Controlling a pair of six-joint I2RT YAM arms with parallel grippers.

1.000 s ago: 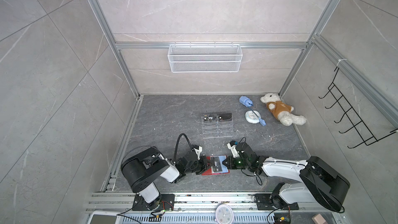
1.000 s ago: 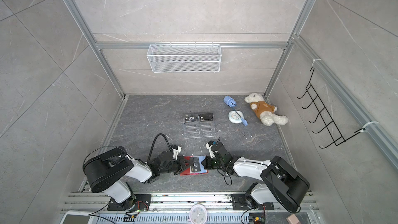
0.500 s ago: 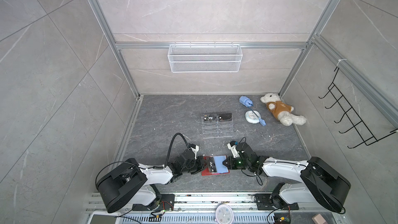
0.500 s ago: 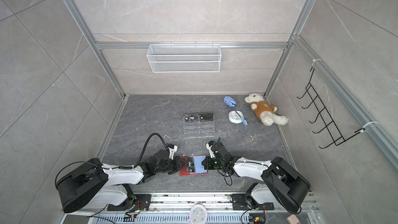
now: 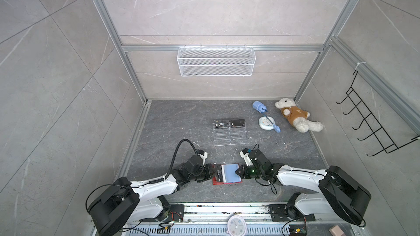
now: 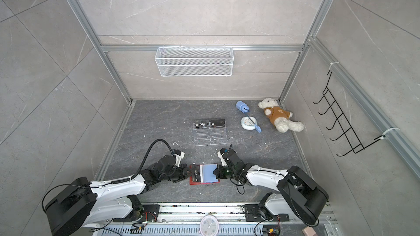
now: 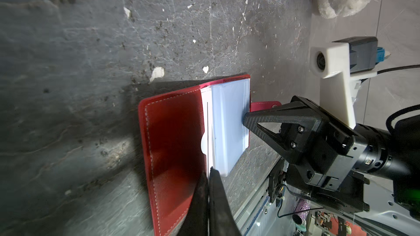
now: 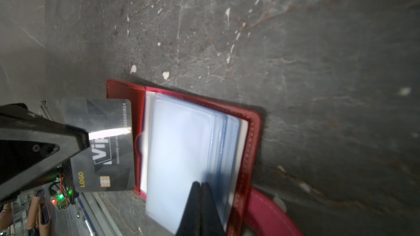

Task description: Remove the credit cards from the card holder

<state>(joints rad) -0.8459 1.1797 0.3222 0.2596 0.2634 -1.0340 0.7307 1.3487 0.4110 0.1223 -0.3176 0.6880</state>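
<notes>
The red card holder point(image 5: 227, 182) point(image 6: 204, 183) lies open on the grey floor near the front edge, between both grippers. My left gripper point(image 5: 212, 173) point(image 6: 188, 173) point(image 7: 209, 171) is shut on a black credit card marked "Vip" point(image 5: 218, 173) point(image 6: 196, 173) point(image 8: 102, 146). That card hangs over the holder's left cover point(image 7: 172, 132); I cannot tell if its edge is still in a pocket. My right gripper point(image 5: 237, 171) point(image 6: 214, 171) point(image 8: 201, 183) is shut, its tip resting on the pale blue sleeves point(image 8: 181, 144) point(image 7: 229, 121). The snap tab point(image 7: 261, 105) sticks out beside it.
A clear acrylic tiered stand point(image 5: 229, 135) holding two black cards stands just behind. Further back right lie a teddy bear point(image 5: 295, 116), a white round gadget point(image 5: 264, 123) and a blue object point(image 5: 258, 106). A wire basket point(image 5: 216, 64) and hook rack point(image 5: 375, 128) hang on the walls.
The left arm has dropped low and stretched out flat, its gripper staying at the holder's left side. The Vip card now shows over the left cover. The right gripper has stayed on the sleeves.
</notes>
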